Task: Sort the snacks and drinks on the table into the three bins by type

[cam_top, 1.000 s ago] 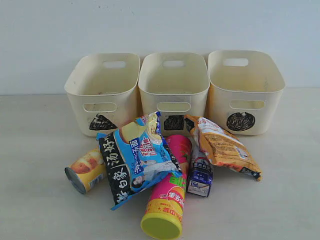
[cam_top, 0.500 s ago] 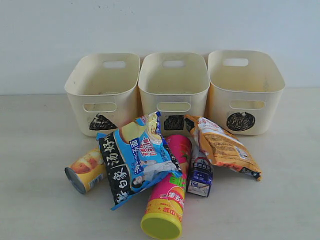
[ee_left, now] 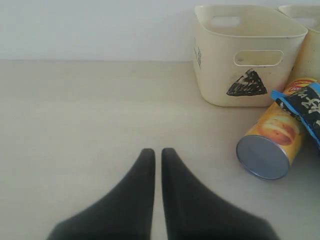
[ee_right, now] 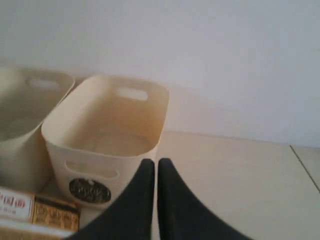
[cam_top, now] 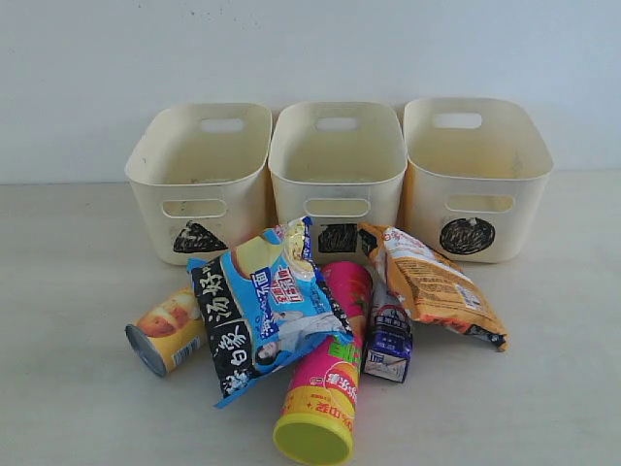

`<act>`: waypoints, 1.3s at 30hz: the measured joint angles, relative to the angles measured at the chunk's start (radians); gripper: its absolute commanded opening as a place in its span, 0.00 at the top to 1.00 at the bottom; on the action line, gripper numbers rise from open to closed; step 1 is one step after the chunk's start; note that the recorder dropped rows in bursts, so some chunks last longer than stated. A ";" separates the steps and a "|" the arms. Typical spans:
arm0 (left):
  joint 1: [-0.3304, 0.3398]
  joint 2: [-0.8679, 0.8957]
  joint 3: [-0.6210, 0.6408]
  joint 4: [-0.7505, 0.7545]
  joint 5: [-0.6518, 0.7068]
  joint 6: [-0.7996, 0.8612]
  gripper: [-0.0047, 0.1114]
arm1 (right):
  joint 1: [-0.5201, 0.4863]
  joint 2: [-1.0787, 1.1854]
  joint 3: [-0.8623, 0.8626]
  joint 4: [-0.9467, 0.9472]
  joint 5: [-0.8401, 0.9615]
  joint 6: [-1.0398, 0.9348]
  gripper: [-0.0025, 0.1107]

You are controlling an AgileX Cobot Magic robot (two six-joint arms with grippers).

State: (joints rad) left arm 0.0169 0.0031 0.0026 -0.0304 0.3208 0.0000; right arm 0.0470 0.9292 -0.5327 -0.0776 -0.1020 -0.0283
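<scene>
Three cream bins stand in a row at the back: triangle bin (cam_top: 199,180), square bin (cam_top: 337,175), circle bin (cam_top: 475,175). In front lies a pile: the blue-white-black bag (cam_top: 262,306) atop the pink tube (cam_top: 325,388), the yellow-red tube (cam_top: 167,330) at left, the dark purple carton (cam_top: 388,342), the orange-yellow bag (cam_top: 432,283). My left gripper (ee_left: 156,152) is shut and empty, over bare table beside the yellow-red tube (ee_left: 272,145) and triangle bin (ee_left: 245,55). My right gripper (ee_right: 152,164) is shut and empty, before the circle bin (ee_right: 107,130).
A pale wall runs behind the bins. The table (cam_top: 78,252) is light beige. Neither arm shows in the exterior view. The orange-yellow bag's end (ee_right: 30,210) lies just below the circle bin in the right wrist view.
</scene>
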 measured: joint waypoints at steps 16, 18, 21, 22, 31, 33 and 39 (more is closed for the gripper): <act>0.000 0.000 0.000 0.000 0.000 0.000 0.93 | 0.177 0.269 -0.180 -0.046 0.460 -0.592 0.94; 0.000 0.000 0.000 0.000 0.000 0.000 0.93 | 0.182 0.292 -0.182 -0.046 0.442 -0.616 0.83; 0.000 0.000 0.000 0.000 0.000 0.000 0.93 | 0.182 0.354 -0.182 -0.046 0.435 -0.626 0.41; 0.000 0.000 0.000 0.000 0.000 0.000 0.93 | 0.182 0.372 -0.182 -0.044 0.435 -0.626 0.32; 0.000 0.000 0.000 0.000 0.000 0.000 0.93 | 0.182 0.554 -0.182 0.028 0.386 -0.615 0.05; 0.000 0.000 0.000 0.000 0.000 0.000 0.93 | 0.182 0.586 -0.182 0.058 0.349 -0.615 0.05; 0.000 0.000 0.000 0.000 0.000 0.000 0.93 | 0.246 0.641 -0.182 0.087 0.271 -0.624 0.05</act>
State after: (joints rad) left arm 0.0169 0.0031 0.0026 -0.0304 0.3208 0.0000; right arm 0.2927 1.5706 -0.7147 0.0098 0.1692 -0.6518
